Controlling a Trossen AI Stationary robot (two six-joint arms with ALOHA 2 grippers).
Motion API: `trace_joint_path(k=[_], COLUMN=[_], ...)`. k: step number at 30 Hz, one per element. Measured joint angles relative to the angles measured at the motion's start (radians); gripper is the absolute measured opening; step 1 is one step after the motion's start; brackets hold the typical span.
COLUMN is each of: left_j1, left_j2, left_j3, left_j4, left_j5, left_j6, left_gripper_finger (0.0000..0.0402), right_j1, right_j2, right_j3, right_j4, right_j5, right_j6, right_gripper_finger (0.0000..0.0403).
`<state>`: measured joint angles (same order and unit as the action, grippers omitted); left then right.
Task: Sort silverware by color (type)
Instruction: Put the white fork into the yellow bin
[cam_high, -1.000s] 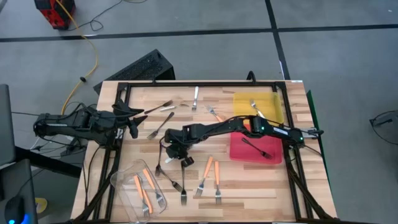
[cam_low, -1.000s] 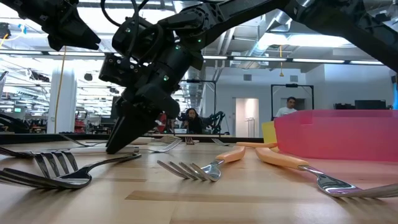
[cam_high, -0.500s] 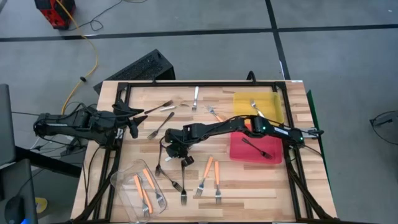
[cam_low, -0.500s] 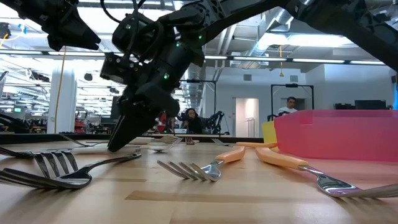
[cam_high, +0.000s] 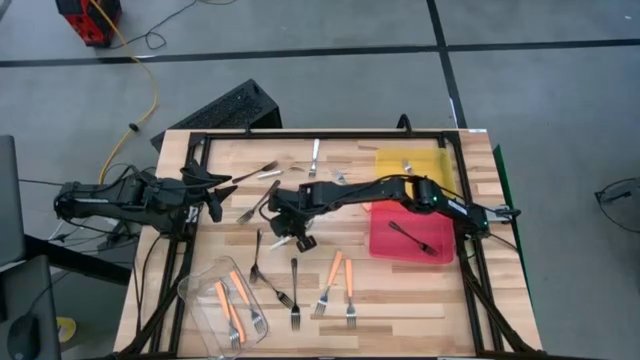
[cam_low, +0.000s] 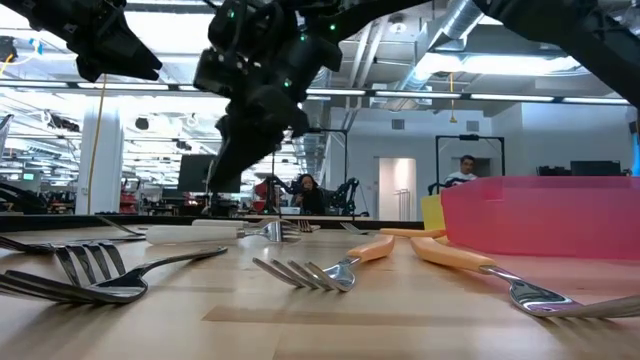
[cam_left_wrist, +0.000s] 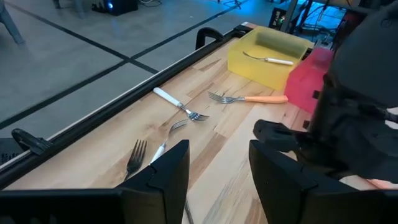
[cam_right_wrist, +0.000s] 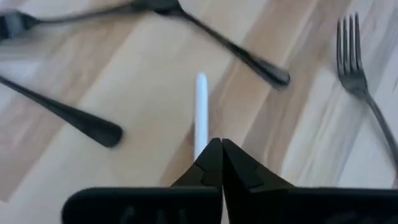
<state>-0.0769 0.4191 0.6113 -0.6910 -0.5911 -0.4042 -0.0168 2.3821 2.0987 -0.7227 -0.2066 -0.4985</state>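
You are looking at a robotics lab in a large open industrial hall. A wooden table with a black metal frame stands on a grey concrete floor marked with dark lines, a yellow cable trailing across it. Behind the table, exposed ceiling ducts, strip lights, white columns, other robot rigs and two people show.

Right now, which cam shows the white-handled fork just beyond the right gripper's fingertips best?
Right wrist view: the white-handled fork lies on the table beyond the shut, empty right gripper. The high view only shows the gripper above the table; the low view shows the fork clearly, but from the side, and the left wrist view doesn't show it clearly.
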Motion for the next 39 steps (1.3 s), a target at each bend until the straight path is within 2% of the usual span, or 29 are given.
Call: trace_joint_path(k=[9, 11, 13, 25, 30, 34, 39], left_j1=[0.000, 0.000, 0.000, 0.000, 0.000, 0.000, 0.000], left_j2=[0.000, 0.000, 0.000, 0.000, 0.000, 0.000, 0.000], left_j3=[0.000, 0.000, 0.000, 0.000, 0.000, 0.000, 0.000], left_j4=[-0.001, -0.001, -0.001, -0.001, -0.001, -0.001, -0.001], left_j5=[0.000, 0.000, 0.000, 0.000, 0.000, 0.000, 0.000], left_j6=[0.003, 0.011, 0.014, 0.002, 0.001, 0.001, 0.000], left_gripper_finger=[0.0151, 0.0151, 0.0151, 0.0151, 0.0151, 0.0151, 0.0151], right_j1=[0.009, 0.012, 0.013, -0.007, -0.007, -0.008, -0.010], right_j2=[0.016, 0.013, 0.013, 0.012, 0.012, 0.012, 0.012], right_j3=[0.000, 0.002, 0.002, -0.139, -0.142, -0.142, -0.142], right_j4=[-0.043, -0.042, -0.048, 0.024, 0.012, 0.012, 0.009], right_j5=[-0.001, 0.008, 0.021, 0.065, 0.081, 0.114, 0.142], right_j6=[0.025, 0.027, 0.027, 0.038, 0.039, 0.038, 0.038], right_gripper_finger=[0.0222, 0.0250, 0.0261, 0.0245, 0.0237, 0.0197, 0.0107])
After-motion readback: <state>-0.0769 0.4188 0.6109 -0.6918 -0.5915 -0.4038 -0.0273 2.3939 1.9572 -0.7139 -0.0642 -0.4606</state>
